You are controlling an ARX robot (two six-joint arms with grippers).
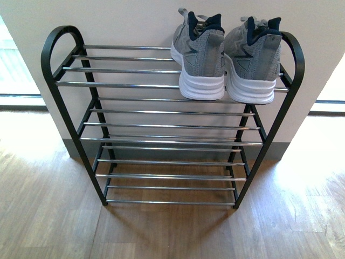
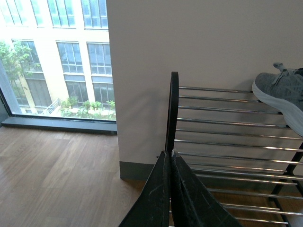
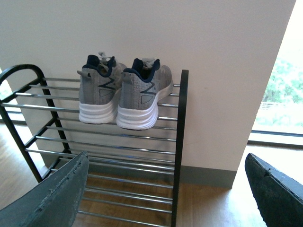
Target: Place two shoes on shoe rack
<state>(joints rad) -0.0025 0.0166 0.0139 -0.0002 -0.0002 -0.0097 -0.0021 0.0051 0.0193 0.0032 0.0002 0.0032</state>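
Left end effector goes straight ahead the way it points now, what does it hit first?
Likely the shoe rack: its black end frame stands dead ahead of the shut left end effector. The gap between them is unclear from this view.

You look at what reads as an apartment entry or hallway corner.
- 12 o'clock: shoe rack [image 1: 161, 127] against a plain white wall [image 1: 135, 21], grey skirting [image 2: 137, 170] at its foot, grey sneakers [image 1: 226, 59] on the top shelf.
- Underfoot: wood-plank floor [image 1: 54, 216].
- 10 and 2 o'clock: floor-level windows [image 2: 28, 104].
- Outside: a multi-storey building [image 2: 49, 61] and trees [image 2: 14, 54], in daylight.
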